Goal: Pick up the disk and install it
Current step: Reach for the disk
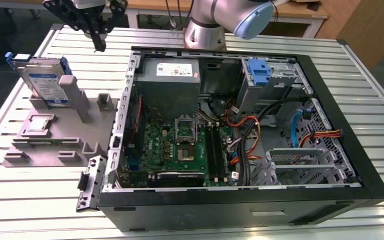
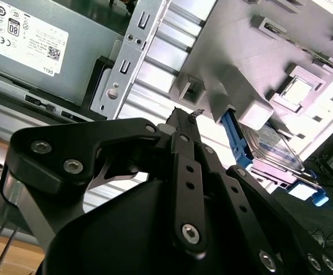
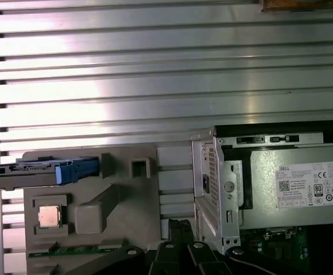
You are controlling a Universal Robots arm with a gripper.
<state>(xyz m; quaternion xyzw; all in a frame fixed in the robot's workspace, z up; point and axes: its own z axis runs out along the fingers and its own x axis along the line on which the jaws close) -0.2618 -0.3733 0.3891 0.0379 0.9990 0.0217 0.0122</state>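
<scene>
Upper left of the exterior view: the robot's black hand [image 1: 99, 45] hangs above the slatted metal bench [image 1: 32, 200], fingers pressed together and holding nothing. Just below it and to the left in the frame, the disk [image 1: 45, 82] stands on edge in a grey holder [image 1: 52, 140]. It is a silver drive with a blue-banded white label in a blue carrier. Hand and disk are apart. The middle and right of the frame hold an open black computer case [image 1: 372, 170], with a grey power supply [image 1: 168, 75] in its upper left corner and a blue bracket [image 1: 260, 72] in the upper right bay.
</scene>
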